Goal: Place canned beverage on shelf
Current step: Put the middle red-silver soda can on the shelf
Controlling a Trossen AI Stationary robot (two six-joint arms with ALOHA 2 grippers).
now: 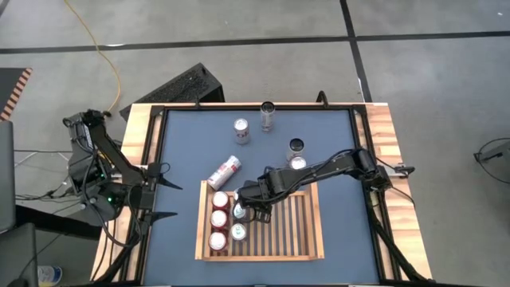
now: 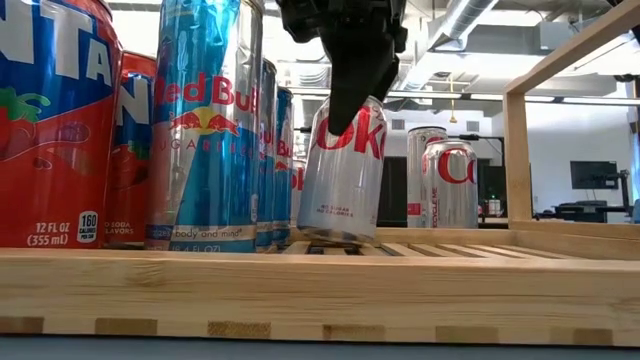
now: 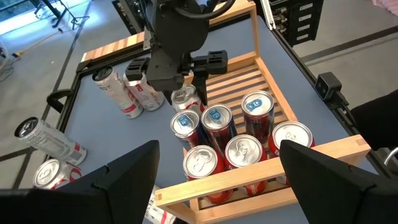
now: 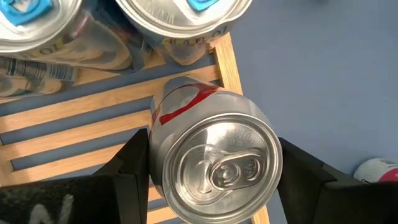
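Gripping: the right gripper [image 1: 239,209] clasps a silver cola can [image 4: 214,158] from above, one finger on each side of it, over the shelf [image 1: 307,239].
Can position: the held can tilts slightly; its base sits on or just over the slats, which of the two cannot be told, near the shelf's left rim toward its far end.
Shelf: a light-wood tray resting on the blue table [image 1: 343,143], near the table's front edge.
Stored cans: red soda cans [image 1: 219,219] and blue energy-drink cans [image 3: 216,118] stand upright in two rows along the shelf's left rim, just beside the held can.
Loose cans: one can [image 1: 225,171] lies on its side just beyond the shelf's far left corner; four more [image 1: 268,114] stand toward the table's far edge.
Left gripper [image 1: 163,191]: fingers spread apart, holding nothing, waiting at the table's left edge.
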